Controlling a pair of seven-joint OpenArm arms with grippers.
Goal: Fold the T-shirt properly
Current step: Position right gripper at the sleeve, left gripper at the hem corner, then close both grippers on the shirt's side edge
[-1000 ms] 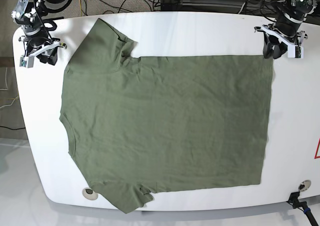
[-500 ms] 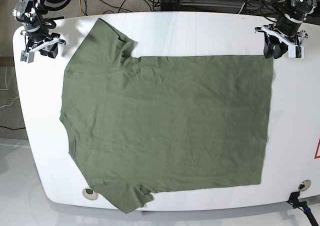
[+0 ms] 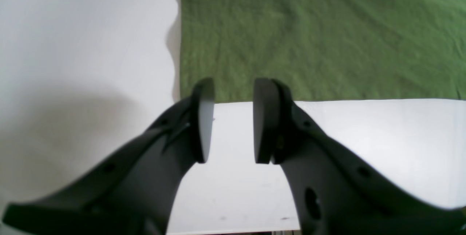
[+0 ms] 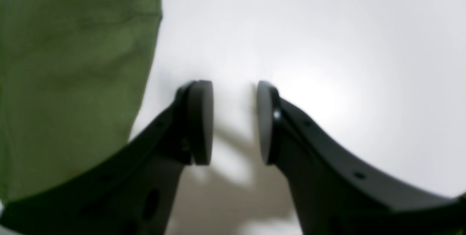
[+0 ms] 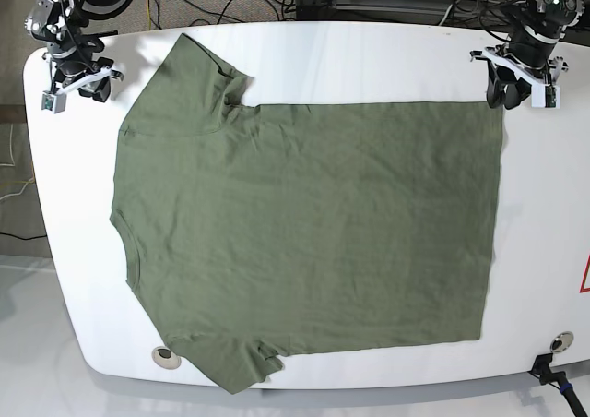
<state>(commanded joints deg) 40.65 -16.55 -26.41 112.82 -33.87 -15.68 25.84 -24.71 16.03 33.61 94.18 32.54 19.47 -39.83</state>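
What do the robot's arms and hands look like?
Both arms look silvery grey and black, with lots of knobbly parts and dark cables near them. The left hand and right hand each have two chunky black fingers, and the arms behind them spread out in a V.

No text, label, brand or number can be read in any of the views. At the right edge of the base view, a red-lined marking (image 5: 584, 291) is seen on the white bench (image 5: 544, 205); it is cut off by the frame, and its meaning cannot be told.
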